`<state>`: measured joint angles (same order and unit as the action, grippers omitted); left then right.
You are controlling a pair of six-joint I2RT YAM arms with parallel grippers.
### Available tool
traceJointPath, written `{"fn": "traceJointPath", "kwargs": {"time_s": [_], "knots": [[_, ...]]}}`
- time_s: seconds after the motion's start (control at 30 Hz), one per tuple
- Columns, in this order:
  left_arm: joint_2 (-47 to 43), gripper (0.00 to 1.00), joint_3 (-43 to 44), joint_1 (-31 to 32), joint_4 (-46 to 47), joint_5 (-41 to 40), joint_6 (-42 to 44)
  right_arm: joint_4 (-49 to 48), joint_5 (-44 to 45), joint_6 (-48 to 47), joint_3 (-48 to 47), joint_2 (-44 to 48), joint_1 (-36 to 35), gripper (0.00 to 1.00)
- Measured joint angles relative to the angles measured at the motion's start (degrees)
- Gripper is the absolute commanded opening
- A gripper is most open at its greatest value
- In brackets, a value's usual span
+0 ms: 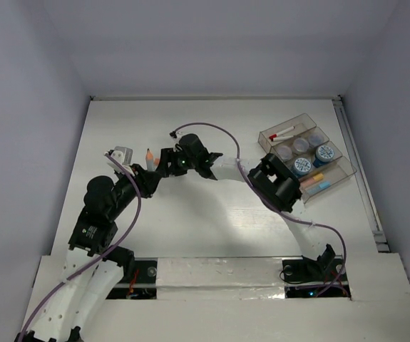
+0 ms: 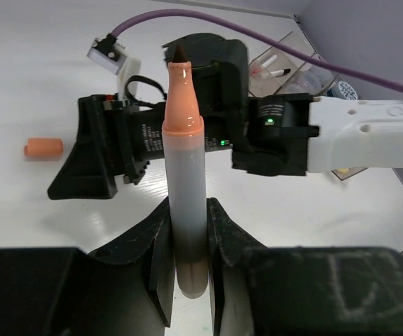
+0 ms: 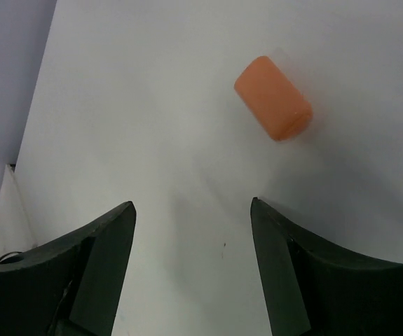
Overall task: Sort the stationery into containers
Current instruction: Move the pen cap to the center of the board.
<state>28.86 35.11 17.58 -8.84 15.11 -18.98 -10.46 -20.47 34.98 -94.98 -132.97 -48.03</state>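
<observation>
My left gripper is shut on the white barrel of an uncapped marker with an orange neck and dark tip, held upright; it shows in the top view. A tiny orange stub lies on the table, also in the left wrist view. My right gripper is open and empty, just short of the stub; in the top view it is beside the held marker. The clear divided tray at the right holds a red marker, blue-lidded jars and orange and light-blue sticks.
The right arm stretches leftward across the table, right behind the held marker. A purple cable loops above it. The table's right edge rail runs beside the tray.
</observation>
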Motion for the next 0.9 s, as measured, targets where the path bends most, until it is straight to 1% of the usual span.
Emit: {"fn": "traceJointPath", "kwargs": {"time_s": [0.13,0.33,0.7,0.9], "knots": [[-0.7,0.0,0.0,1.1,-0.3,-0.6,0.0,0.4,-0.4,2.4,-5.4,-4.5,0.0,0.75],[-1.6,0.0,0.0,2.3,-0.5,-1.4,0.0,1.1,1.5,4.9,-10.7,-7.9,0.0,0.75],[-1.7,0.0,0.0,3.4,-0.6,-2.3,0.0,7.0,11.1,4.5,-20.3,-12.2,0.0,0.76],[-1.7,0.0,0.0,3.5,-0.9,-2.6,0.0,12.7,15.0,1.8,-28.1,-15.7,0.0,0.67]]}}
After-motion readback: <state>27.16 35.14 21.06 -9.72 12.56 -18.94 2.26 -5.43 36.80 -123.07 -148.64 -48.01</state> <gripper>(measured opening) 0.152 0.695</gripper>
